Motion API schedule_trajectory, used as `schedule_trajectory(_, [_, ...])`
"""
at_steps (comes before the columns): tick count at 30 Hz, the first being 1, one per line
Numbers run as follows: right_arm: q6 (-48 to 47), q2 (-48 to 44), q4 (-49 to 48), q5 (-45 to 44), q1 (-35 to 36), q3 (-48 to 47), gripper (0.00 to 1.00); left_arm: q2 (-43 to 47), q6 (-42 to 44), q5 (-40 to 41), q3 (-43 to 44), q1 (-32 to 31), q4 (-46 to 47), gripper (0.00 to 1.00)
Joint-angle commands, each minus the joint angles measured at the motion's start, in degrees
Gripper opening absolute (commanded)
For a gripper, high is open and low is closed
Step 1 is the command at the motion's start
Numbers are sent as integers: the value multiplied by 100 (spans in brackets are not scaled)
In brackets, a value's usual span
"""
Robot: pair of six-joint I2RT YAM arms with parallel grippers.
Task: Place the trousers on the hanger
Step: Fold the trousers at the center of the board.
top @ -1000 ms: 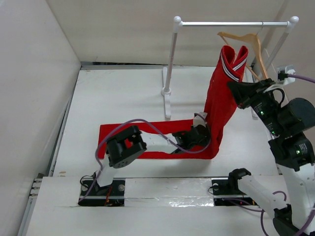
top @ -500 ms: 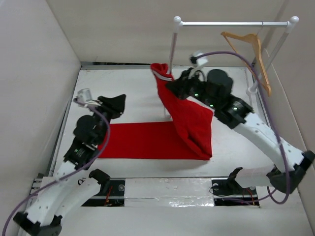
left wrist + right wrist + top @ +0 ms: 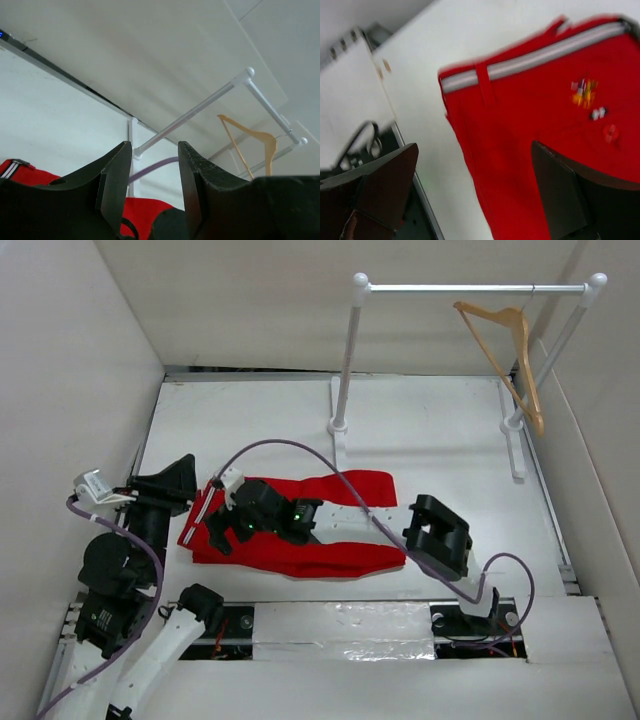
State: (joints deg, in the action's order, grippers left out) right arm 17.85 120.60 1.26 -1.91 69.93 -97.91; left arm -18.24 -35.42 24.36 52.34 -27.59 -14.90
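The red trousers (image 3: 350,555) lie flat across the near part of the table, the striped waistband (image 3: 530,60) at their left end. My right gripper (image 3: 218,525) hovers over that left end, its jaws wide open (image 3: 475,150) with only fabric and table below them. At the far left my left gripper (image 3: 183,472) is raised off the table and tilted up toward the back. It is open (image 3: 155,147) and holds nothing. The wooden hanger (image 3: 505,345) hangs bare at the right end of the rail, and the left wrist view also catches the hanger (image 3: 255,145).
The white-and-silver clothes rail (image 3: 470,287) stands at the back, its left post foot (image 3: 338,440) just behind the trousers. My right arm stretches low across the trousers, elbow (image 3: 438,535) at their right end. A purple cable (image 3: 290,445) arcs above it. White walls close in left and right.
A second ago my right gripper held the trousers up near the hanger. It carried them left and down; now they lie flat and it has opened. My left arm pulled back left.
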Motion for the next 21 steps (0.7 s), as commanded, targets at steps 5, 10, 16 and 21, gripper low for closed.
schedule_trajectory(5, [52, -2466, -1461, -335, -330, 2343, 56, -206, -158, -579, -829, 26, 319, 40])
schedule_trajectory(10, [377, -3848, -1901, -889, -647, 4461, 0, -741, -439, -1511, -2068, 26, 1531, 38])
schedule_trajectory(16, [834, -5140, -2041, -978, -1744, 6493, 0, -2182, -598, -2120, -2808, -350, 3123, 36])
schedule_trajectory(21, [1273, -5230, -2138, -565, -3000, 7241, 0, -3483, -773, -2225, -3009, -554, 3939, 36])
